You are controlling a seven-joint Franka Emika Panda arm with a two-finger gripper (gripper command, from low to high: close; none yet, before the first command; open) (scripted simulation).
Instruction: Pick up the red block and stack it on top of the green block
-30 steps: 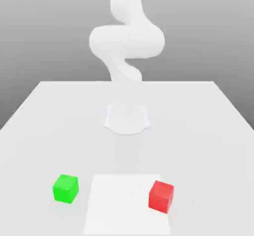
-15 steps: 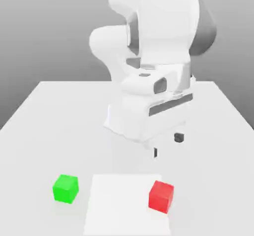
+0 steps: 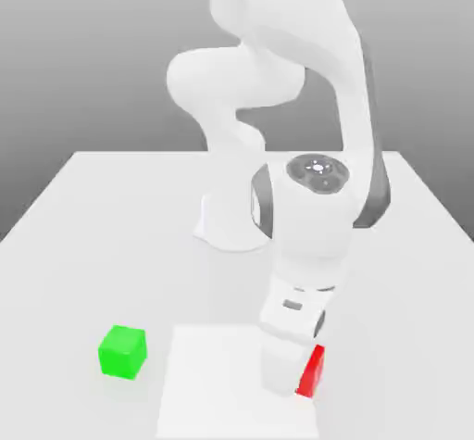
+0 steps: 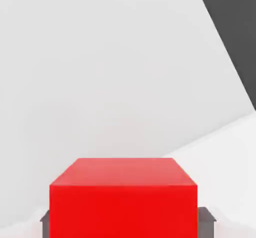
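Observation:
The red block (image 3: 313, 370) sits on the table near the front, on the exterior view's right, mostly hidden behind my hand. My gripper (image 3: 294, 370) has come down over it and is shut on it. In the hand view the red block (image 4: 122, 202) looms close, with a dark finger (image 4: 45, 223) pressed against one side and the other finger against the opposite side. The green block (image 3: 122, 351) rests alone on the table at the exterior view's left, well apart from the gripper.
A lighter white square patch (image 3: 213, 387) lies on the grey table (image 3: 102, 234) between the two blocks. The arm's base (image 3: 227, 225) stands at the table's middle, behind the blocks. The table's near edge shows in the hand view.
The arm swung down from above the table onto the red block, and the fingers went from open to shut on it. Neither block has shifted.

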